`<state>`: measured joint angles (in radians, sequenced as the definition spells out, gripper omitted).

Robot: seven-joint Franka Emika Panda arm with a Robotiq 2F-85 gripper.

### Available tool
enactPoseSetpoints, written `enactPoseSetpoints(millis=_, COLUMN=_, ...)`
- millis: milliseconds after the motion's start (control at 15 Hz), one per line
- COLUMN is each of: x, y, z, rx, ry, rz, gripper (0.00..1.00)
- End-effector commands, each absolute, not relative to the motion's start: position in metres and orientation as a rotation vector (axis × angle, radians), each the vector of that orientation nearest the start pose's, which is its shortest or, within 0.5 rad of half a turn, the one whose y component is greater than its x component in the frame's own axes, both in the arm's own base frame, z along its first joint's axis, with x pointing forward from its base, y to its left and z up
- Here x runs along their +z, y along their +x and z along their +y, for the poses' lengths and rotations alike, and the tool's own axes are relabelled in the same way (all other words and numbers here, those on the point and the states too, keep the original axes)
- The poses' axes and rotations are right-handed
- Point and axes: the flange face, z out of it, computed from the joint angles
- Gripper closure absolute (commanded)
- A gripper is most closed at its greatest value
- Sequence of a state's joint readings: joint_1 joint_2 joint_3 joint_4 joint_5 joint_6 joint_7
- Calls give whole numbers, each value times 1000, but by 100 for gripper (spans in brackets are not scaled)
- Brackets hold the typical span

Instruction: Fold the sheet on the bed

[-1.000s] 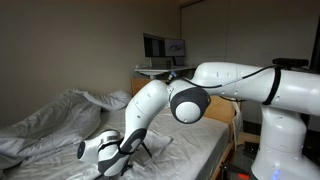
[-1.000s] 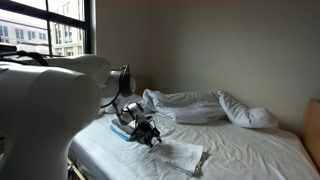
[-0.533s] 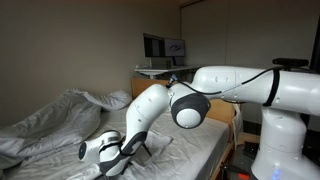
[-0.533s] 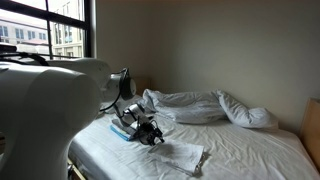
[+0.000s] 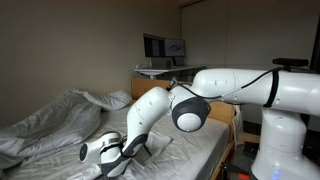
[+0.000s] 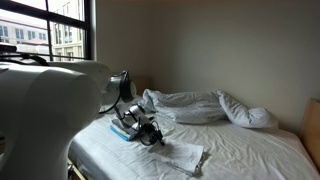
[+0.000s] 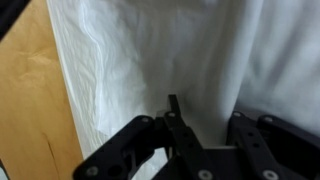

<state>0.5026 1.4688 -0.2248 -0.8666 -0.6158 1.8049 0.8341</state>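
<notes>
Subject: we inspected the sheet (image 6: 184, 153), a small thin white cloth lying wrinkled and mostly flat.
Location: it lay on the near part of the bed (image 6: 255, 152), partly under the arm's tool and well apart from the heaped duvet (image 6: 190, 104).
Gripper: the gripper (image 6: 150, 132) sat low over one edge of the sheet in both exterior views (image 5: 122, 157).
Grip state: in the wrist view the dark fingers (image 7: 178, 120) showed only a narrow gap with white cloth behind. We could not tell whether they were spread or pinching a fold.
Wrist view: the sheet (image 7: 150, 60) filled most of the picture, with a brown surface (image 7: 25, 100) along one side.
Weight: we judged the cloth very light, with no real load on the arm.
Stiffness: we judged it limp; it would drape and trail from wherever it was lifted.
Slip: we judged that thin fabric could slide from a shallow pinch and drag on the mattress cover.
Hold point: we recommended a corner or free edge, taken deep between the pads.
Risk: we judged that the mattress cover could be pinched along with the sheet, since both are white and lie in contact.
</notes>
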Motion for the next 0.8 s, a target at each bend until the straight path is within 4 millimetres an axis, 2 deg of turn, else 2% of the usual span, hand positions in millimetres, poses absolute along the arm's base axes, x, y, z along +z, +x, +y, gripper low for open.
enactPoseSetpoints(millis=0, x=-27, y=673, z=202, rx=71, ry=2172, rz=-96, gripper=89)
enactPoseSetpoints(millis=200, x=-28, y=671, z=204, rx=81, ry=2152, rz=-73, gripper=96)
enactPoseSetpoints(millis=467, x=-23, y=674, z=211, rx=97, ry=2154, rz=-45, gripper=90)
enactPoseSetpoints(millis=733, x=-10, y=677, z=216, rx=103, ry=2170, rz=-39, gripper=90)
